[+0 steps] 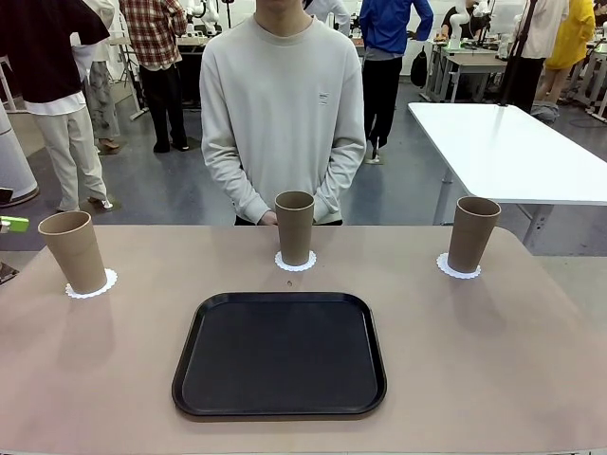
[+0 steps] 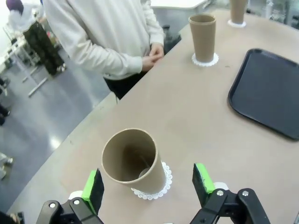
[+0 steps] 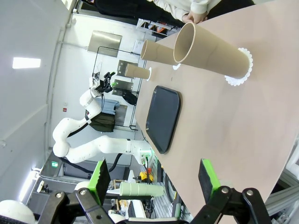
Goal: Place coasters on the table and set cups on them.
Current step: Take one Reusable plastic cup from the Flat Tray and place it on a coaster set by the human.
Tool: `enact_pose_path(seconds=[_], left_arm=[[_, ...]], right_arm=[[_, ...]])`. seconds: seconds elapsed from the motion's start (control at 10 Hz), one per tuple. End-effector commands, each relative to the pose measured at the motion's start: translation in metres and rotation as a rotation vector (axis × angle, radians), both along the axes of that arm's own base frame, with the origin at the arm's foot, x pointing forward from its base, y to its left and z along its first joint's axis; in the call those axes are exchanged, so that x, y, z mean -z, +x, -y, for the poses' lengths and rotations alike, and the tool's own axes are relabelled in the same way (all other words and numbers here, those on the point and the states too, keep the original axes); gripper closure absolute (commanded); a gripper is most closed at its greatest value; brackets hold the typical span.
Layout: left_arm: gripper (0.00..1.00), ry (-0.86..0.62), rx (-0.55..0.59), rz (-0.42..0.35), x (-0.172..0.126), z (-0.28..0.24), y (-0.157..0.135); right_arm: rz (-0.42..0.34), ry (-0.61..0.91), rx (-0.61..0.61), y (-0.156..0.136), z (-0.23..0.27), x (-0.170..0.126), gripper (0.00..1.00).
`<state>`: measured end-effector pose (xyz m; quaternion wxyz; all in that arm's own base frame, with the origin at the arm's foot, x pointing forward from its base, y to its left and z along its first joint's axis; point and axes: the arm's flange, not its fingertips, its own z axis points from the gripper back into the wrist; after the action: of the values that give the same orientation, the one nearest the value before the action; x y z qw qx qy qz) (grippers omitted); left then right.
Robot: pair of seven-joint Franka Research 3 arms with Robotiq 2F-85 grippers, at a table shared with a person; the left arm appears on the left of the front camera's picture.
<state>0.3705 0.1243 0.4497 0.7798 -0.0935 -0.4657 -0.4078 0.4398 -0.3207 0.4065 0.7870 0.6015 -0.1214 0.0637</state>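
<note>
Three tall tan paper cups (image 1: 295, 227) stood upright on lacy white coasters (image 1: 295, 263) along the worktop (image 1: 474, 360) behind a black tray (image 1: 280, 354). Wrist views showed the left tool (image 2: 148, 184) released, clear of the nearest cup, and the right tool (image 3: 154, 177) released, empty.

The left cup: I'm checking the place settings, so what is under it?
Under the left cup lies a white coaster; only its lacy rim shows around the base, on the table. The coaster's middle is covered by the cup.
</note>
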Motion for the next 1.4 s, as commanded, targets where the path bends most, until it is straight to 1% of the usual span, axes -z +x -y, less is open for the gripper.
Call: enact_pose_path(seconds=[0.0, 0.2, 0.3, 0.4, 0.5, 0.7, 0.8, 0.9, 1.0, 1.3], left_arm=[[0.00, 0.083, -0.052, -0.099, -0.018, 0.030, -0.016], [0.00, 0.219, -0.085, -0.164, -0.035, 0.051, -0.030], [0.00, 0.301, -0.085, -0.202, -0.036, 0.058, -0.038], [0.00, 0.411, -0.088, -0.258, -0.035, 0.062, -0.044], [0.00, 0.484, -0.071, -0.289, -0.029, 0.067, -0.051], [0.00, 0.543, -0.050, -0.307, -0.022, 0.075, -0.058], [0.00, 0.542, -0.046, -0.307, -0.023, 0.076, -0.058], [0.00, 0.532, -0.016, -0.297, -0.021, 0.074, -0.063], [0.00, 0.528, -0.048, -0.306, -0.049, 0.066, -0.015], [0.00, 0.528, -0.048, -0.306, -0.049, 0.066, -0.015]], right_arm=[[0.006, 0.001, 0.011, 0.000, -0.002, -0.001, 0.00], [0.006, 0.001, 0.011, 0.000, -0.002, -0.001, 0.00], [0.006, 0.001, 0.011, 0.000, -0.002, -0.001, 0.00], [0.006, 0.001, 0.011, 0.000, -0.002, -0.001, 0.00], [0.006, 0.001, 0.011, 0.000, -0.002, -0.001, 0.00], [0.006, 0.001, 0.011, 0.000, -0.002, -0.001, 0.00], [0.006, 0.001, 0.011, 0.000, -0.002, -0.001, 0.00], [0.006, 0.001, 0.011, 0.000, -0.002, -0.001, 0.00], [0.006, 0.001, 0.011, 0.000, -0.002, -0.001, 0.00], [0.006, 0.001, 0.011, 0.000, -0.002, -0.001, 0.00]])
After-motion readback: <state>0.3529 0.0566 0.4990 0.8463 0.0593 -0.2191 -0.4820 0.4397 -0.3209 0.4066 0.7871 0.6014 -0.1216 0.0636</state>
